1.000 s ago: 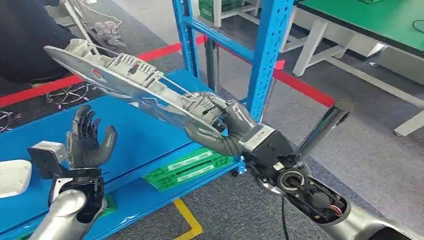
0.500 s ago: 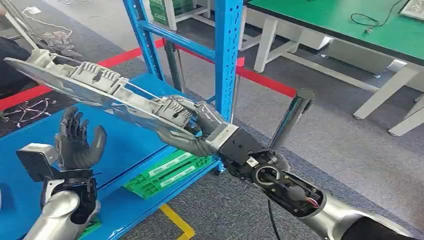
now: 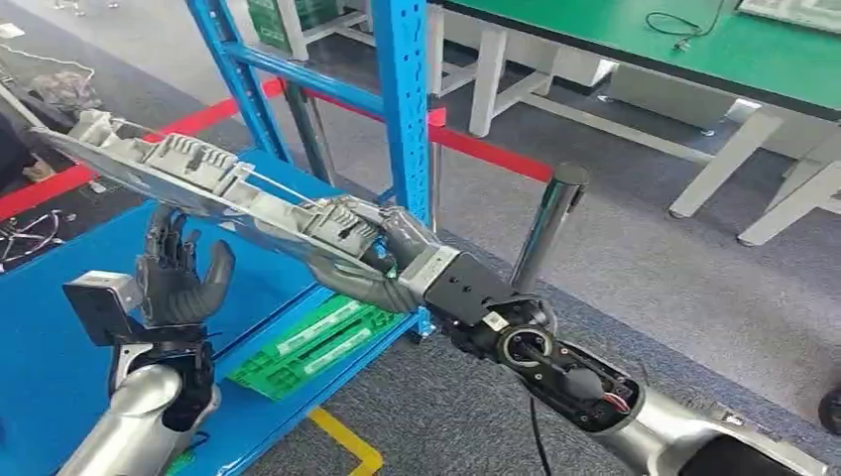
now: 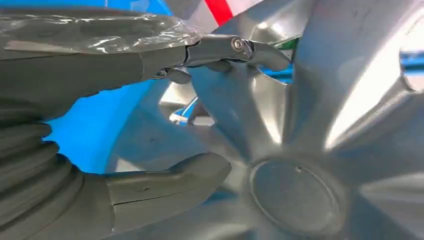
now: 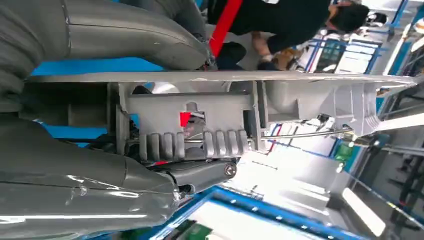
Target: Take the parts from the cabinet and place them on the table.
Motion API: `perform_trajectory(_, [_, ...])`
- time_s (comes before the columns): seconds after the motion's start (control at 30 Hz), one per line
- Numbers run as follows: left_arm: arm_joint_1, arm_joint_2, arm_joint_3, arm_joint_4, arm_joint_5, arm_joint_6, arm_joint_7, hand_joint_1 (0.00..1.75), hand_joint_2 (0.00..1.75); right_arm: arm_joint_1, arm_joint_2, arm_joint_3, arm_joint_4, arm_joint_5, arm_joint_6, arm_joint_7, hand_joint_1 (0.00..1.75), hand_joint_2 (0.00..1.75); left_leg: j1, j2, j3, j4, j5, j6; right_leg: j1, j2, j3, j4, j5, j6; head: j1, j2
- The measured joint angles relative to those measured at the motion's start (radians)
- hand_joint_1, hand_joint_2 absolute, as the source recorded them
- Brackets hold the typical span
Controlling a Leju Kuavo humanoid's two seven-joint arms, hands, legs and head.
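Observation:
A long silver cast-metal part (image 3: pixel 198 183) with ribbed blocks and a thin rod stretches from upper left to centre in the head view. My right hand (image 3: pixel 382 260) grips its near end, thumb under and fingers over it; the right wrist view shows the part (image 5: pixel 240 107) edge-on in my right hand (image 5: pixel 100 170). My left hand (image 3: pixel 181 276) stands below the part with fingers spread and palm up, holding nothing. In the left wrist view my left hand (image 4: pixel 130 125) lies close to the part's shiny underside (image 4: pixel 310 150); whether they touch is unclear.
The blue cabinet's shelf (image 3: pixel 60 337) lies under both hands, with its upright post (image 3: pixel 402 99) behind the part. Green plastic trays (image 3: pixel 317 342) sit on the lower level. A green-topped table (image 3: pixel 694 50) stands at the back right. A person (image 5: pixel 300 22) is beyond the cabinet.
The whole scene has slid leftward, so the camera has turned to the right. The part stays in my right hand at the same tilt. My left hand has risen slightly toward the part.

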Motion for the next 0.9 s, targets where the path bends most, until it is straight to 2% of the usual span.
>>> perform_trajectory(0.03, [-0.001, 0.001, 0.000, 0.000, 0.003, 0.003, 0.000, 0.00, 1.75, -0.001, 0.004, 0.002, 0.005, -0.002, 0.000, -0.003, 1.75, 1.75, -0.001, -0.010, -0.004, 0.009, -0.013, -0.010, -0.011, 0.008, 0.009, -0.011, 0.007, -0.005, 0.003, 0.000])
perform_trajectory(0.07, [-0.003, 0.001, 0.000, 0.001, 0.005, 0.005, -0.002, 0.00, 1.75, -0.007, 0.007, 0.005, 0.009, -0.003, 0.000, -0.007, 1.75, 1.75, 0.004, -0.056, -0.016, 0.043, -0.037, -0.019, -0.012, 0.018, 0.008, -0.014, 0.011, -0.007, -0.003, 0.000])
perform_trajectory(0.1, [-0.007, 0.003, 0.000, 0.002, 0.008, 0.010, -0.004, 0.00, 1.75, -0.013, 0.012, 0.008, 0.016, -0.007, 0.002, -0.010, 1.75, 1.75, 0.007, -0.084, -0.049, 0.116, -0.078, -0.023, -0.014, 0.026, 0.005, -0.014, 0.015, -0.012, -0.010, 0.000])
perform_trajectory(0.13, [-0.008, 0.006, 0.000, 0.003, 0.011, 0.014, -0.006, 0.00, 1.75, -0.016, 0.018, 0.011, 0.024, -0.009, 0.006, -0.015, 1.75, 1.75, 0.012, -0.095, -0.093, 0.207, -0.120, -0.027, -0.015, 0.036, 0.002, -0.014, 0.016, -0.014, -0.020, 0.000])
perform_trajectory(0.17, [-0.007, 0.009, 0.000, 0.005, 0.014, 0.018, -0.006, 0.00, 1.75, -0.016, 0.019, 0.013, 0.031, -0.013, 0.007, -0.019, 1.75, 1.75, 0.015, -0.098, -0.131, 0.284, -0.147, -0.031, -0.015, 0.047, 0.001, -0.014, 0.017, -0.015, -0.026, 0.000])
perform_trajectory(0.2, [-0.005, 0.011, 0.000, 0.007, 0.018, 0.020, -0.006, 0.00, 1.75, -0.016, 0.020, 0.016, 0.042, -0.018, 0.010, -0.023, 1.75, 1.75, 0.019, -0.098, -0.155, 0.330, -0.155, -0.034, -0.015, 0.058, 0.001, -0.013, 0.017, -0.014, -0.030, 0.000])
perform_trajectory(0.23, [-0.004, 0.013, 0.000, 0.010, 0.019, 0.021, -0.006, 0.00, 1.75, -0.016, 0.023, 0.020, 0.050, -0.021, 0.011, -0.024, 1.75, 1.75, 0.022, -0.099, -0.157, 0.327, -0.140, -0.035, -0.015, 0.071, 0.001, -0.013, 0.018, -0.013, -0.035, 0.000])
perform_trajectory(0.27, [-0.004, 0.015, 0.000, 0.012, 0.021, 0.021, -0.006, 0.00, 1.75, -0.017, 0.024, 0.022, 0.056, -0.023, 0.011, -0.025, 1.75, 1.75, 0.025, -0.099, -0.135, 0.277, -0.103, -0.036, -0.017, 0.083, 0.001, -0.013, 0.019, -0.011, -0.039, 0.000])
perform_trajectory(0.3, [-0.005, 0.016, 0.000, 0.013, 0.022, 0.022, -0.006, 0.00, 1.75, -0.018, 0.027, 0.023, 0.061, -0.023, 0.011, -0.026, 1.75, 1.75, 0.028, -0.102, -0.093, 0.187, -0.054, -0.036, -0.018, 0.097, 0.001, -0.011, 0.020, -0.009, -0.041, 0.000])
perform_trajectory(0.33, [-0.007, 0.017, 0.000, 0.013, 0.022, 0.023, -0.006, 0.00, 1.75, -0.020, 0.031, 0.024, 0.064, -0.023, 0.013, -0.029, 1.75, 1.75, 0.033, -0.119, -0.042, 0.084, -0.007, -0.037, -0.021, 0.107, 0.002, -0.010, 0.020, -0.005, -0.044, 0.000])
perform_trajectory(0.37, [-0.011, 0.018, 0.000, 0.014, 0.022, 0.024, -0.008, 0.00, 1.75, -0.023, 0.034, 0.025, 0.068, -0.023, 0.014, -0.031, 1.75, 1.75, 0.041, -0.166, -0.012, 0.013, 0.004, -0.039, -0.020, 0.115, -0.003, -0.008, 0.019, 0.000, -0.048, 0.000])
perform_trajectory(0.4, [-0.014, 0.018, 0.000, 0.015, 0.022, 0.024, -0.009, 0.00, 1.75, -0.026, 0.037, 0.027, 0.072, -0.023, 0.014, -0.032, 1.75, 1.75, 0.038, -0.164, -0.009, 0.002, 0.003, -0.037, -0.017, 0.127, -0.008, -0.004, 0.019, 0.007, -0.050, 0.000])
perform_trajectory(0.5, [-0.016, 0.019, 0.000, 0.019, 0.024, 0.024, -0.011, 0.00, 1.75, -0.029, 0.041, 0.030, 0.084, -0.023, 0.014, -0.033, 1.75, 1.75, 0.029, -0.140, -0.008, 0.004, 0.005, -0.023, -0.026, 0.150, -0.014, -0.011, 0.026, 0.028, -0.046, 0.000])
perform_trajectory(0.53, [-0.018, 0.018, 0.000, 0.019, 0.024, 0.024, -0.011, 0.00, 1.75, -0.030, 0.041, 0.031, 0.087, -0.023, 0.015, -0.034, 1.75, 1.75, 0.040, -0.125, -0.004, -0.008, 0.011, -0.012, -0.026, 0.145, -0.019, -0.005, 0.019, 0.033, -0.045, 0.000])
perform_trajectory(0.57, [-0.020, 0.016, 0.000, 0.020, 0.025, 0.024, -0.011, 0.00, 1.75, -0.032, 0.041, 0.032, 0.088, -0.023, 0.015, -0.035, 1.75, 1.75, 0.036, -0.118, -0.002, -0.010, 0.011, -0.006, -0.020, 0.099, -0.036, 0.021, -0.001, 0.035, -0.042, 0.000])
perform_trajectory(0.6, [-0.021, 0.016, 0.000, 0.021, 0.025, 0.024, -0.013, 0.00, 1.75, -0.035, 0.041, 0.034, 0.090, -0.023, 0.015, -0.036, 1.75, 1.75, 0.035, -0.112, -0.002, -0.010, 0.011, 0.003, -0.022, 0.068, -0.062, 0.085, -0.039, 0.037, -0.028, 0.000])
perform_trajectory(0.63, [-0.020, 0.016, 0.000, 0.021, 0.025, 0.024, -0.014, 0.00, 1.75, -0.036, 0.042, 0.036, 0.092, -0.023, 0.015, -0.036, 1.75, 1.75, 0.032, -0.103, -0.002, -0.010, 0.010, 0.004, -0.022, 0.052, -0.101, 0.176, -0.081, 0.039, -0.021, 0.000])
perform_trajectory(0.67, [-0.019, 0.016, 0.000, 0.022, 0.025, 0.024, -0.014, 0.00, 1.75, -0.035, 0.042, 0.037, 0.094, -0.023, 0.015, -0.036, 1.75, 1.75, 0.030, -0.092, -0.002, -0.010, 0.009, 0.005, -0.023, 0.046, -0.139, 0.263, -0.115, 0.042, -0.019, 0.000])
perform_trajectory(0.7, [-0.017, 0.016, 0.000, 0.024, 0.025, 0.024, -0.014, 0.00, 1.75, -0.034, 0.042, 0.037, 0.098, -0.023, 0.015, -0.036, 1.75, 1.75, 0.029, -0.082, -0.002, -0.009, 0.009, 0.006, -0.023, 0.044, -0.169, 0.329, -0.136, 0.043, -0.014, 0.000])
perform_trajectory(0.73, [-0.016, 0.016, 0.000, 0.026, 0.025, 0.024, -0.014, 0.00, 1.75, -0.034, 0.042, 0.038, 0.101, -0.023, 0.015, -0.036, 1.75, 1.75, 0.028, -0.073, -0.002, -0.009, 0.008, 0.006, -0.023, 0.043, -0.174, 0.340, -0.129, 0.043, -0.010, 0.000])
perform_trajectory(0.77, [-0.016, 0.016, 0.000, 0.028, 0.025, 0.024, -0.014, 0.00, 1.75, -0.034, 0.042, 0.038, 0.104, -0.023, 0.015, -0.036, 1.75, 1.75, 0.027, -0.063, -0.002, -0.008, 0.007, 0.006, -0.023, 0.042, -0.153, 0.297, -0.099, 0.041, -0.006, 0.000])
perform_trajectory(0.8, [-0.017, 0.016, 0.000, 0.030, 0.025, 0.024, -0.014, 0.00, 1.75, -0.034, 0.042, 0.038, 0.104, -0.023, 0.015, -0.036, 1.75, 1.75, 0.027, -0.055, 0.000, -0.008, 0.006, 0.004, -0.023, 0.038, -0.112, 0.219, -0.058, 0.038, -0.001, 0.000])
perform_trajectory(0.83, [-0.017, 0.016, 0.000, 0.030, 0.025, 0.024, -0.014, 0.00, 1.75, -0.035, 0.042, 0.039, 0.104, -0.023, 0.015, -0.037, 1.75, 1.75, 0.026, -0.047, 0.003, -0.007, 0.003, 0.002, -0.021, 0.024, -0.061, 0.120, -0.014, 0.033, 0.003, 0.000])
perform_trajectory(0.87, [-0.018, 0.016, 0.000, 0.030, 0.026, 0.024, -0.018, 0.00, 1.75, -0.036, 0.042, 0.039, 0.105, -0.023, 0.015, -0.040, 1.75, 1.75, 0.024, -0.041, 0.007, -0.007, 0.000, -0.002, -0.015, -0.022, -0.014, 0.026, 0.011, 0.026, 0.010, 0.000])
perform_trajectory(0.9, [-0.018, 0.016, 0.000, 0.030, 0.026, 0.024, -0.021, 0.00, 1.75, -0.040, 0.043, 0.040, 0.107, -0.023, 0.015, -0.042, 1.75, 1.75, 0.015, -0.035, 0.004, -0.003, -0.002, -0.006, 0.001, -0.039, 0.005, 0.002, 0.000, 0.024, 0.013, 0.000])
